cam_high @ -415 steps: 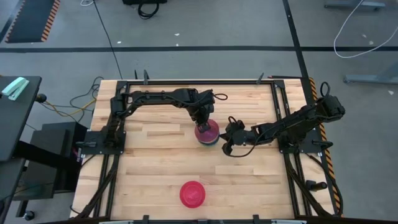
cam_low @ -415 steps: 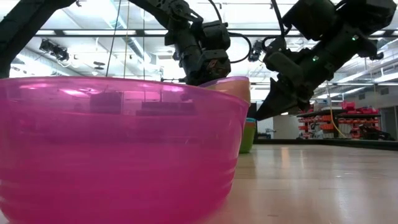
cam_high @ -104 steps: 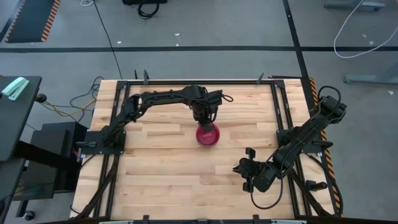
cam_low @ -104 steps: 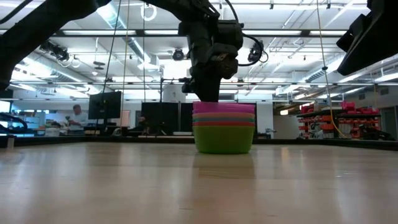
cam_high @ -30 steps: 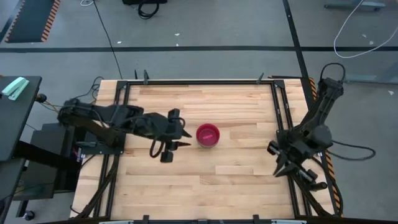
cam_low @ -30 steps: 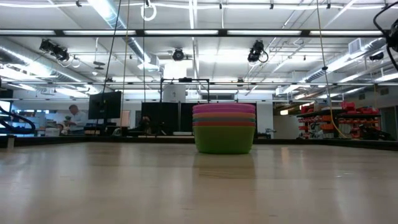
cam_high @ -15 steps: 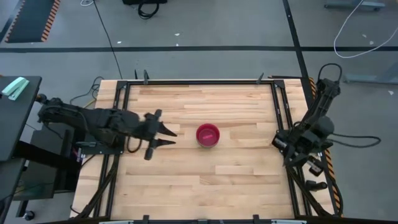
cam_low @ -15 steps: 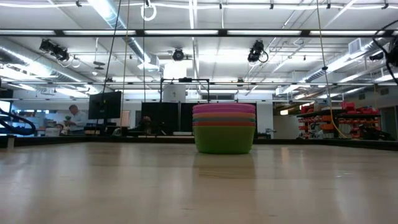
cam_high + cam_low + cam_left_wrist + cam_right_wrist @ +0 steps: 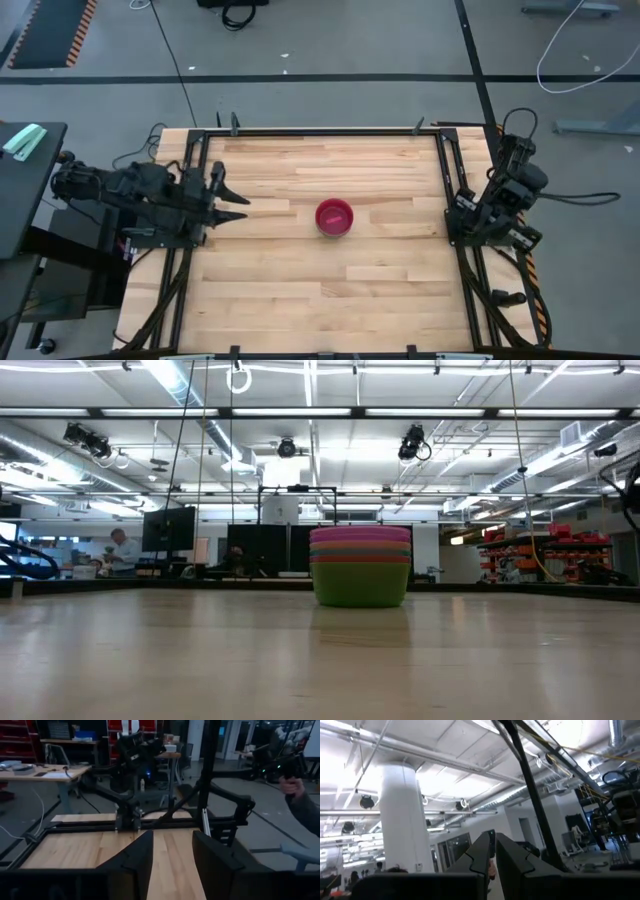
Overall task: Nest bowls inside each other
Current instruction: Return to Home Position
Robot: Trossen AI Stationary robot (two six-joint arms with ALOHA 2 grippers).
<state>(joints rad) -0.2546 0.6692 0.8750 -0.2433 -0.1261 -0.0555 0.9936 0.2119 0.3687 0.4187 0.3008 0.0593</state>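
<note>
Pink-red bowl [image 9: 334,216] overhead, whole stack [image 9: 360,575] side-on; left fingers [image 9: 137,859] apart, right fingers [image 9: 481,852] together.

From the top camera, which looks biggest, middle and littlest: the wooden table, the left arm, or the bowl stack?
1. Wooden table, by far the biggest.
2. Left arm; it may sit nearer the camera, which helps it look big.
3. Bowl stack, the littlest.

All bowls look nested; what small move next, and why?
Probably pull the left gripper fully back over its base, then stop. The bowls sit in one stack on the table; that gripper pokes over its edge, jaws open and empty, while the right gripper is parked at its side.
</note>
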